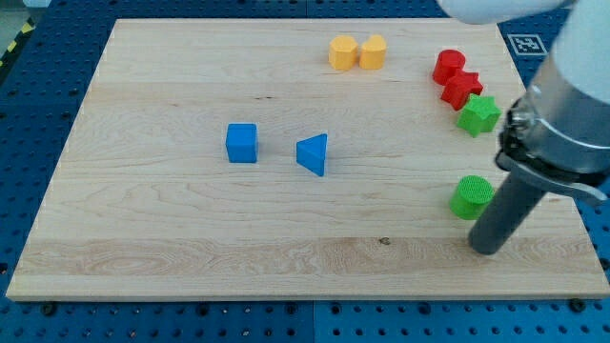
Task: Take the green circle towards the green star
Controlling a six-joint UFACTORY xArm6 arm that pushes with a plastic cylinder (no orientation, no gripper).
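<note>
Near the board's right edge, at about four o'clock from its middle, my tip rests on the wooden board, just beside the green circle and at roughly five o'clock from it. Whether rod and circle actually touch I cannot tell; they look a hair apart. No fingers exist on this rig to be apart or together, only the straight rod.

Up at twelve o'clock from the circle, with bare wood between them, sits the green star. Touching or nearly touching the star at its eleven o'clock is a red star, with another red block beyond it. Two yellow blocks sit at the view's top, and a blue cube and blue triangle lie well apart toward the view's left.

My judgement: the approach is done and the push is about to begin. The next move calls for shifting slightly to six o'clock of the circle, then driving straight toward twelve o'clock, stopping short of shoving the star into the red pieces.
</note>
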